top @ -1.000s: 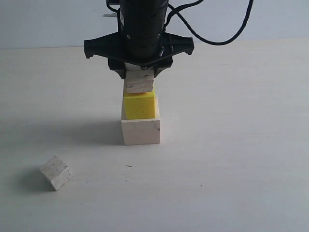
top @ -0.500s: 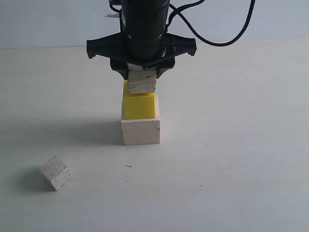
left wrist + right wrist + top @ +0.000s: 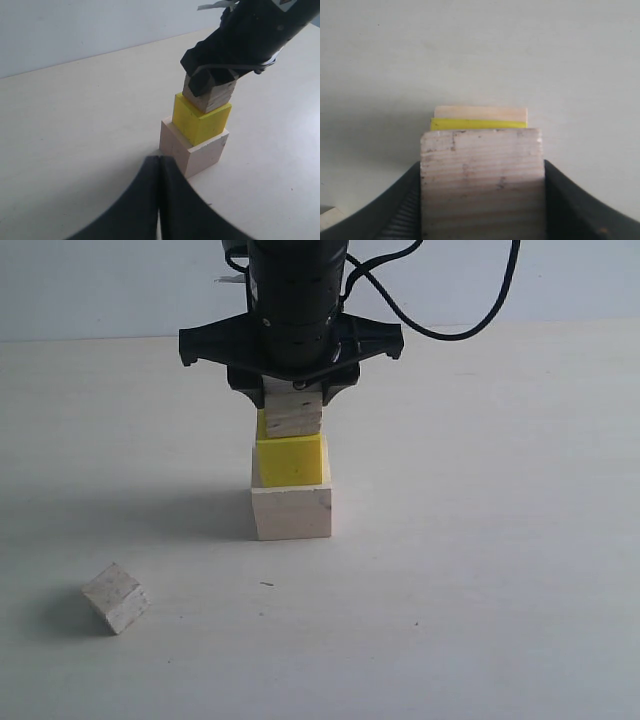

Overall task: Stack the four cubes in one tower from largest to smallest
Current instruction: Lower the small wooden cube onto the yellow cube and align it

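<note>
The large pale wood cube stands on the table with the bright yellow cube on top of it. My right gripper comes down from above, shut on the layered-grain wood cube, which rests on or just above the yellow cube's top. In the right wrist view the grainy cube fills the space between the fingers, with yellow cube and pale cube edges beyond. The smallest whitish-grey cube lies tilted at the front left. My left gripper is shut and empty, short of the tower.
A black cable loops from the right arm over the back of the table. The pale table surface stretches around the tower on all sides.
My right gripper has lowered the grainy cube slightly and straightened it over the yellow cube. The small whitish cube has not moved.
</note>
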`<action>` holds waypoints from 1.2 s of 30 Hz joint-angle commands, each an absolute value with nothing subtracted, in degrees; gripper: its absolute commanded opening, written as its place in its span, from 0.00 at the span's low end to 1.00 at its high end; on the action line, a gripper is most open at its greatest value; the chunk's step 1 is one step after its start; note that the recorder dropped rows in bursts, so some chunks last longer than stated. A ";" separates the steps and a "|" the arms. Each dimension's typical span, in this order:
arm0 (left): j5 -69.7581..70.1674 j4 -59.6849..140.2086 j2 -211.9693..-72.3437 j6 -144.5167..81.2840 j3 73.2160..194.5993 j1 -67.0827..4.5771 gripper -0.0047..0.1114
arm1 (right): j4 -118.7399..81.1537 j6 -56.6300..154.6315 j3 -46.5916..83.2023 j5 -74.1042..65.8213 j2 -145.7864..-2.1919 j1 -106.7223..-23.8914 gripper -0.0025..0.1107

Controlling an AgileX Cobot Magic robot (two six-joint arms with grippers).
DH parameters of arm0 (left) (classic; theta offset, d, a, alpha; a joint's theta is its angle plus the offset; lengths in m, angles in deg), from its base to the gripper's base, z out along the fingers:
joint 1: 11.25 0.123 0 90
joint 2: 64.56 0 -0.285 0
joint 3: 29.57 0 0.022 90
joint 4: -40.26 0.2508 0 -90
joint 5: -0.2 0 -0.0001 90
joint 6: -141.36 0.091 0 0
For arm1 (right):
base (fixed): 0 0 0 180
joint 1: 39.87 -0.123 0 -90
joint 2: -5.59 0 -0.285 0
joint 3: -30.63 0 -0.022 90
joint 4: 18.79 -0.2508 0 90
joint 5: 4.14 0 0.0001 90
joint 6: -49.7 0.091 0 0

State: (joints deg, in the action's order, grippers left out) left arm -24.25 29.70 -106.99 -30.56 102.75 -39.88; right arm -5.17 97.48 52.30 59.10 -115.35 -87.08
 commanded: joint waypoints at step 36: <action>-23.67 28.93 -106.83 -30.69 102.56 -39.82 0.04 | -7.39 97.23 52.69 59.21 -116.01 -87.18 0.14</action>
